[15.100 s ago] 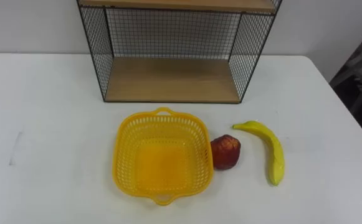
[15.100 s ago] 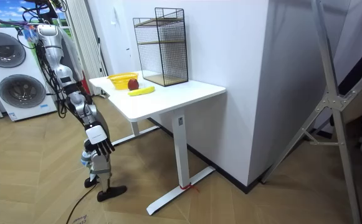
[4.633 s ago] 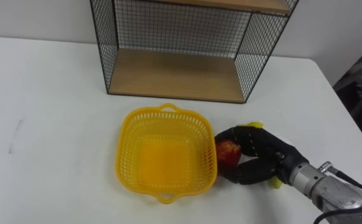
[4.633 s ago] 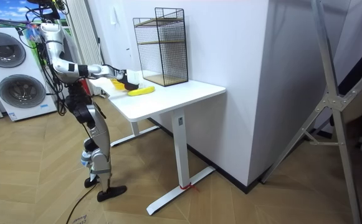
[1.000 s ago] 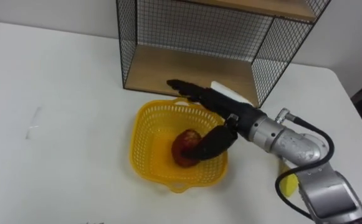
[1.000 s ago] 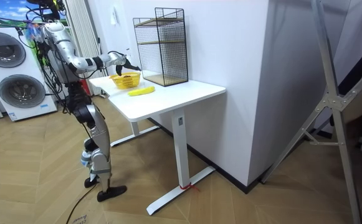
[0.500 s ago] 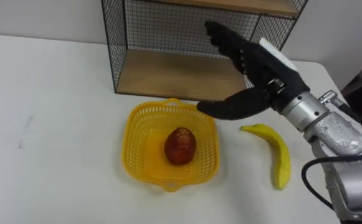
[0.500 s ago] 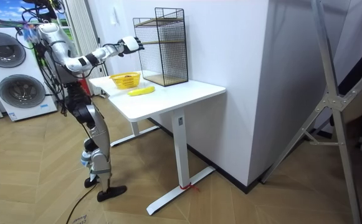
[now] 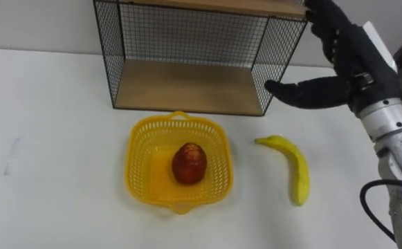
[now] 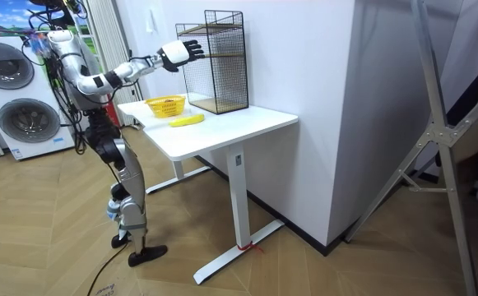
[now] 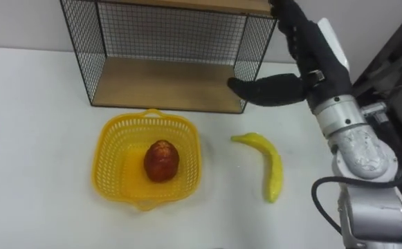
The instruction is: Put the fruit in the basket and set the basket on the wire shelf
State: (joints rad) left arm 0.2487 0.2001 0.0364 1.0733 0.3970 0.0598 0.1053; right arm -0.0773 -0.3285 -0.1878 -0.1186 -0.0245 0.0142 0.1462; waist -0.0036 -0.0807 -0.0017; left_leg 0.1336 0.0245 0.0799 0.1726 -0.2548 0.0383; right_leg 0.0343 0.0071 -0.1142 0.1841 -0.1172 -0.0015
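Since the moment half a second before, the right hand (image 9: pixel 356 66) has been lifted away from above the yellow basket (image 9: pixel 134 158) and is now seen at the upper right of the frame, beside the right front corner of the wire shelf (image 9: pixel 187 86). Its fingers (image 9: pixel 329 24) are held straight and spread, the thumb is stretched out to the left, and nothing is gripped. The red apple (image 9: pixel 189 163) is lying in the middle of the basket, which is set on the white surface (image 9: pixel 48 104) at lower centre, just in front of the shelf. The banana (image 9: pixel 294 169) is left on the surface to the right of the basket, apart from it. In the room view the robot is seen standing at the surface's end on the left, its right arm raised towards the shelf, with washing machines (image 10: pixel 12 99) behind it.
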